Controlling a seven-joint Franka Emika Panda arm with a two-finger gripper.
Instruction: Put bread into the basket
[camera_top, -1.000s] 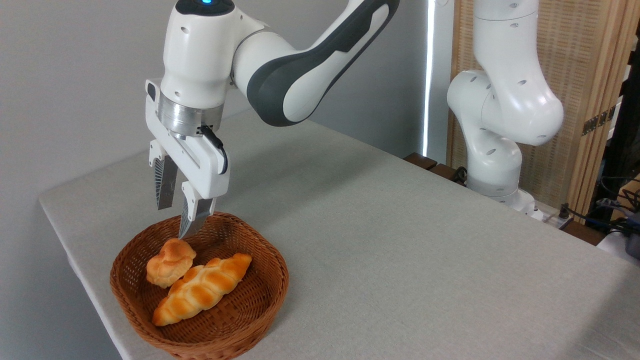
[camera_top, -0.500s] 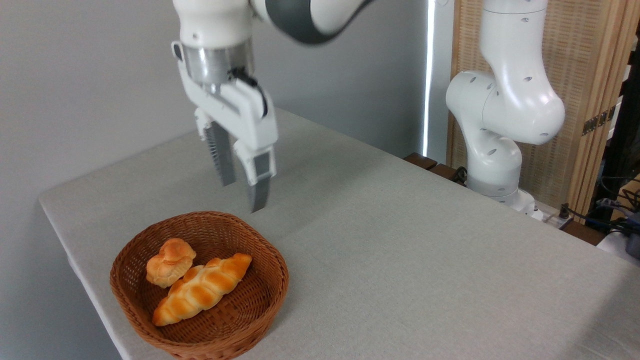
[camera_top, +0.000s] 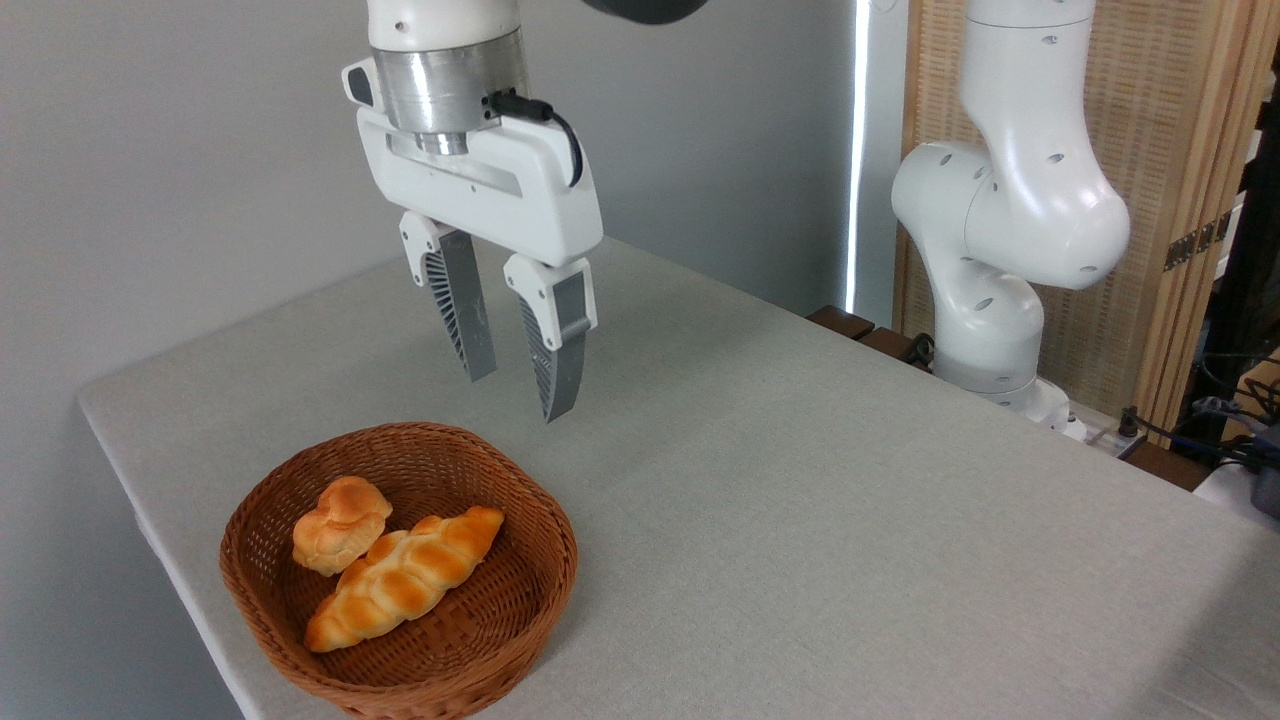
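With the bread (camera_top: 340, 524) already lying in the basket (camera_top: 545, 580) against a braided loaf (camera_top: 405, 589), the task is judged done, and the end effector (camera_top: 520, 395) is seen empty, fingers parted, above the tabletop (camera_top: 850, 520).

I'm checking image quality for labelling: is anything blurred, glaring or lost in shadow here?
Fixed camera: sharp throughout; the bun, basket weave and gripper show crisply. Soft, even light, faint shadows on the table. One blown-out bright strip beside the wooden screen.
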